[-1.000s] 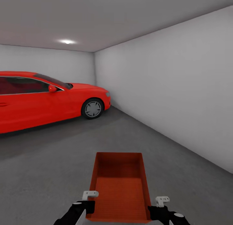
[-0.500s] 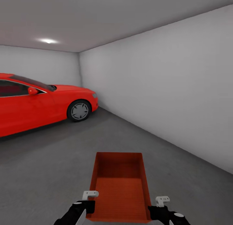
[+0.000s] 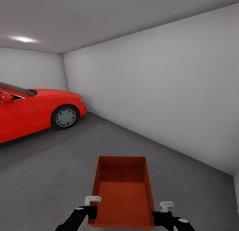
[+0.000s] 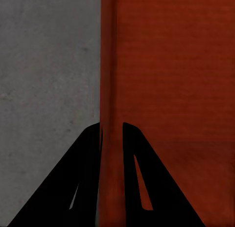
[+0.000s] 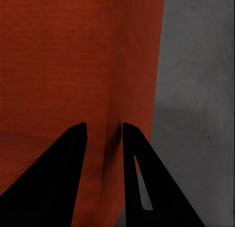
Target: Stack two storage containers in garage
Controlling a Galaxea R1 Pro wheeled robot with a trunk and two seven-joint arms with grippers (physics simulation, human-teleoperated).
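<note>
Both arms reach forward and low at the bottom of the head view, black forearms cut off by the lower edge, and between them they carry one orange-red, open-topped rectangular storage container [image 3: 122,191] above the dark grey speckled concrete floor [image 3: 49,171] of the garage. The left gripper [image 3: 90,209] sits at the container's near left wall and the right gripper [image 3: 158,213] at its near right wall, each with a small white bracket showing just above it. In the left wrist view the left gripper [image 4: 111,131] has its two black fingers [image 4: 88,153] clenched on the thin orange-red wall [image 4: 110,65], one finger on either face, with grey floor to one side and the container's ribbed inner bottom to the other. In the right wrist view the right gripper [image 5: 104,131] grasps the opposite wall [image 5: 137,65] the same way, its fingers [image 5: 139,158] pressed to both faces. The container's near end shows between the grippers, just above the lower frame edge. Ahead on the left stands a glossy red coupe car [image 3: 36,108], its rear cut off by the left edge, near plain pale grey walls [image 3: 159,91] under a ceiling light [image 3: 24,40].
</note>
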